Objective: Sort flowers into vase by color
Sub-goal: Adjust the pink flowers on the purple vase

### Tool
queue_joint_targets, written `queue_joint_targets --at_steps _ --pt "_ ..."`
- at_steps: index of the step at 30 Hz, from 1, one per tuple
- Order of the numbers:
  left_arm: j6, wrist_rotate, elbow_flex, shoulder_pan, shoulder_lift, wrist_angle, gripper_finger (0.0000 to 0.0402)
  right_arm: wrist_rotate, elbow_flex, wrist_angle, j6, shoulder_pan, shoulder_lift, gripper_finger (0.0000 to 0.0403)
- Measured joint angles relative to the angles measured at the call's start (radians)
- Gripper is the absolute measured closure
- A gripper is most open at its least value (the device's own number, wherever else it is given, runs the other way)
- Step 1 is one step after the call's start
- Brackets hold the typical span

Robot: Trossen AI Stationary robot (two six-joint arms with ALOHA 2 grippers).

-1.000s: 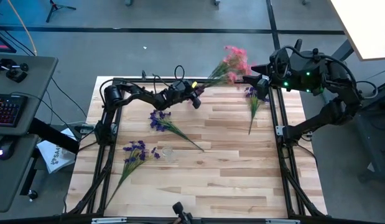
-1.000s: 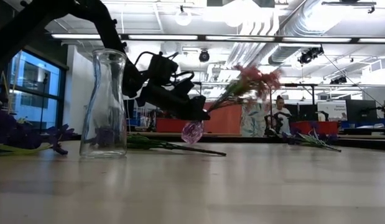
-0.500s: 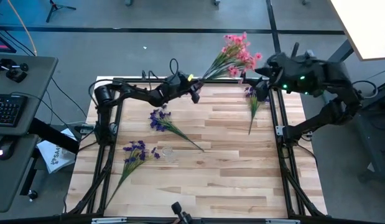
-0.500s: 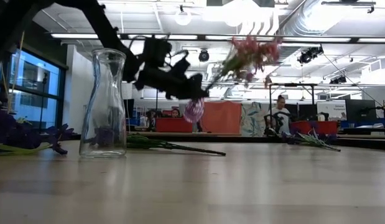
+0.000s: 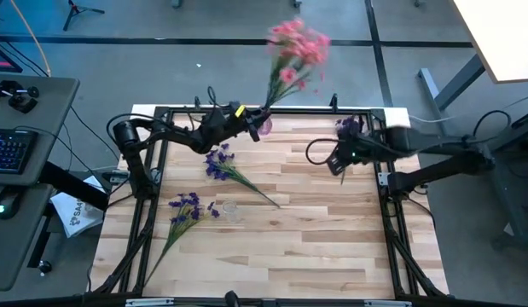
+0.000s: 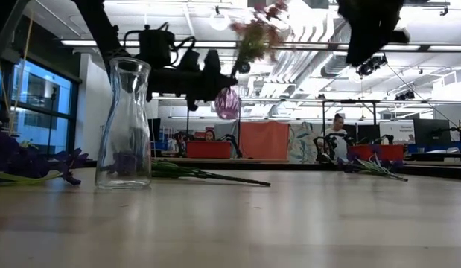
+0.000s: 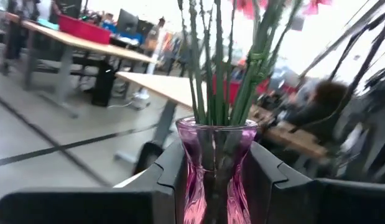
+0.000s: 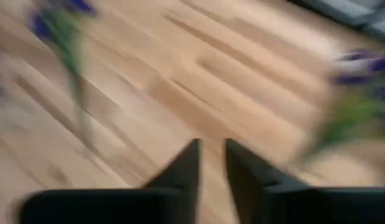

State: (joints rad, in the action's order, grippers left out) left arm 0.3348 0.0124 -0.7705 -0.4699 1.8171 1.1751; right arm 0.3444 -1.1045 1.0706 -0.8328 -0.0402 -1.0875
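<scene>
Pink vase (image 7: 215, 168) between dark fingers (image 7: 169, 177) of left gripper (image 5: 253, 124); green stems, pink flowers (image 5: 296, 47) above. Purple flowers (image 5: 217, 163) with green stems just below that gripper. Clear glass vase (image 6: 125, 123). Table (image 5: 315, 222) pale wood, striped planks, black frame.

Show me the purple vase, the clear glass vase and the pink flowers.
purple vase (image 7: 215, 163), left wrist view, on its narrow neck.
clear glass vase (image 6: 126, 123), low view, mid-body.
pink flowers (image 5: 296, 43), high view, on the blossom cluster.

The purple vase's (image 7: 213, 168) base is cut off in the left wrist view; pink blossoms (image 7: 251, 6) are cropped; the right wrist view is smeared.
</scene>
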Motion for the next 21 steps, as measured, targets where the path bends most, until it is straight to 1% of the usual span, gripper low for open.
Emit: queue_joint_targets --at_steps 1,2,4,5,7,9,11,14,16,21 --pt "0.023 0.000 0.005 0.010 0.002 0.025 0.0319 -0.008 0.076 -0.125 -0.019 0.000 0.031 0.0373" --pt "0.040 -0.001 0.006 0.022 0.005 0.043 0.0319 -0.013 0.154 -0.267 -0.025 -0.002 0.057 0.0387" --pt "0.054 -0.002 -0.006 0.047 0.013 0.064 0.0319 -0.013 0.271 -0.530 -0.027 -0.017 0.083 0.0383" --pt "0.055 -0.002 -0.018 0.061 0.019 0.067 0.0319 -0.013 0.314 -0.633 -0.027 -0.031 0.085 0.0382" --pt "0.056 -0.002 -0.046 0.090 0.036 0.067 0.0319 -0.012 0.374 -0.787 -0.018 -0.071 0.071 0.0390" --pt "0.048 -0.001 -0.092 0.119 0.068 0.064 0.0319 -0.022 0.398 -0.873 0.029 -0.121 0.047 0.0399" --pt "0.015 -0.001 -0.149 0.147 0.107 0.065 0.0319 -0.067 0.400 -0.933 0.099 -0.179 0.032 0.0397" --pt "-0.050 -0.001 -0.214 0.175 0.141 0.044 0.0319 -0.175 0.357 -0.935 0.234 -0.265 0.029 0.0399" --pt "-0.137 0.022 -0.242 0.186 0.144 0.033 0.0319 -0.230 0.310 -0.902 0.336 -0.311 0.035 0.0401" --pt "-0.403 0.092 -0.325 0.210 0.129 -0.030 0.0319 -0.278 0.171 -0.752 0.598 -0.424 0.036 0.0402"
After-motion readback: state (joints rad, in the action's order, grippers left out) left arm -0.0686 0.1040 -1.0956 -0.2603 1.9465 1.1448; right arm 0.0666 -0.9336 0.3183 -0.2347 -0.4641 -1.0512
